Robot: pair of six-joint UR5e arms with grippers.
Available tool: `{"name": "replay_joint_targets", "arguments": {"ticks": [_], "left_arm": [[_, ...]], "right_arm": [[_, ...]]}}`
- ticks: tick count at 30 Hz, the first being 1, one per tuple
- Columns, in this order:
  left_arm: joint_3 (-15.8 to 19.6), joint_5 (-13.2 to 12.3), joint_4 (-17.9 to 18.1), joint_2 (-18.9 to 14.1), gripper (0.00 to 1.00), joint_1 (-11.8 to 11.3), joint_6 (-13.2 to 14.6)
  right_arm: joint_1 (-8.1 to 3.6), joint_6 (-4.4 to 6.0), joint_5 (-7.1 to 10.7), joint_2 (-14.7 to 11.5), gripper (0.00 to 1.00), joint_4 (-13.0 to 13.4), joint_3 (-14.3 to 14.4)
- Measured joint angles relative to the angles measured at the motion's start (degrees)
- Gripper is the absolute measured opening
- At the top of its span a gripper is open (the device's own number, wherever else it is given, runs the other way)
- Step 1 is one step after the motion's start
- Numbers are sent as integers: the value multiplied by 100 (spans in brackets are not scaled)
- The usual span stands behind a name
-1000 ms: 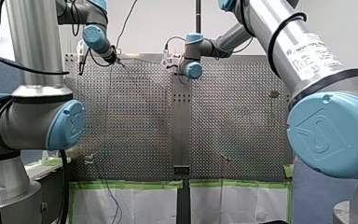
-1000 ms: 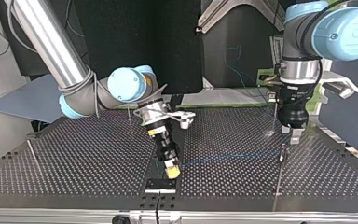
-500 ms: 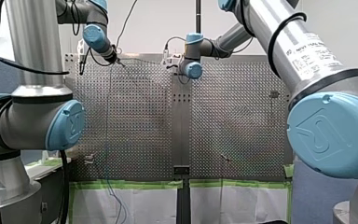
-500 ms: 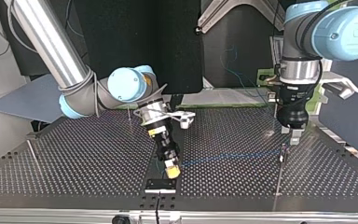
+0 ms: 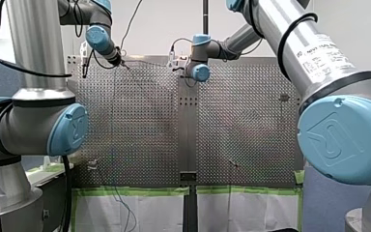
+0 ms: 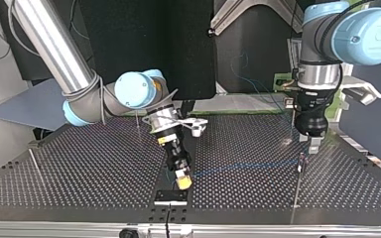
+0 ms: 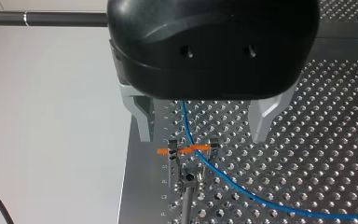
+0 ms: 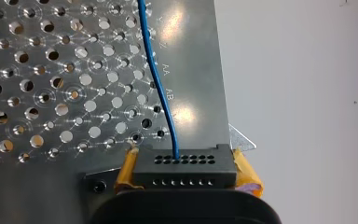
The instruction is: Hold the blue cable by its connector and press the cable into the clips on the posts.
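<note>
Where the top view looks across it, the perforated table carries every item listed here.

- My right arm: enters at the top view's left and slants down to the table's middle, near its closest edge.
- My left arm: enters at the top view's right, with its wrist vertical over the table's right part.
- My right gripper: yellow pads clamped on both ends of the connector, a black block with a row of small holes. It is held just above the table's plain edge strip.
- My left gripper: metal fingers spread wide, gripping nothing and poised above a post.
- Posts: one thin upright post under my left gripper, another well apart at the top view's left.
- Blue cable: leaves the connector's hole row and runs low over the table toward the post at my left gripper. There it passes between my spread fingers without touching them.
- Clip: small head on that post with an orange strip. The cable crosses the strip, but I cannot tell whether it is seated.
</note>
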State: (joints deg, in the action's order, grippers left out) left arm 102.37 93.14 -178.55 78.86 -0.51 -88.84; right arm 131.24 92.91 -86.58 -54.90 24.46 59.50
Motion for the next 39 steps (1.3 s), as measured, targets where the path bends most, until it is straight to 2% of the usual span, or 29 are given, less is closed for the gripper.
{"name": "replay_joint_targets", "arguments": {"ticks": [5,8,11,14,20,33,39], "left_arm": [[-3,-23,13,21,100,13,2],[-19,-122,14,88,100,45,24],[-69,-247,27,175,100,109,12],[-178,-256,60,281,100,221,-50],[-472,-10,108,572,100,517,-91],[-990,597,478,1183,100,1128,-141],[-1135,894,541,1457,100,1231,-79]], "right_arm": [[-11,0,0,0,0,-1,-1],[-12,0,0,0,0,-1,-1],[-12,0,-1,0,0,2,0],[-9,0,-2,1,0,5,0],[11,0,0,0,0,-3,1],[32,0,0,0,0,-18,0],[36,0,0,0,0,-28,3]]}}
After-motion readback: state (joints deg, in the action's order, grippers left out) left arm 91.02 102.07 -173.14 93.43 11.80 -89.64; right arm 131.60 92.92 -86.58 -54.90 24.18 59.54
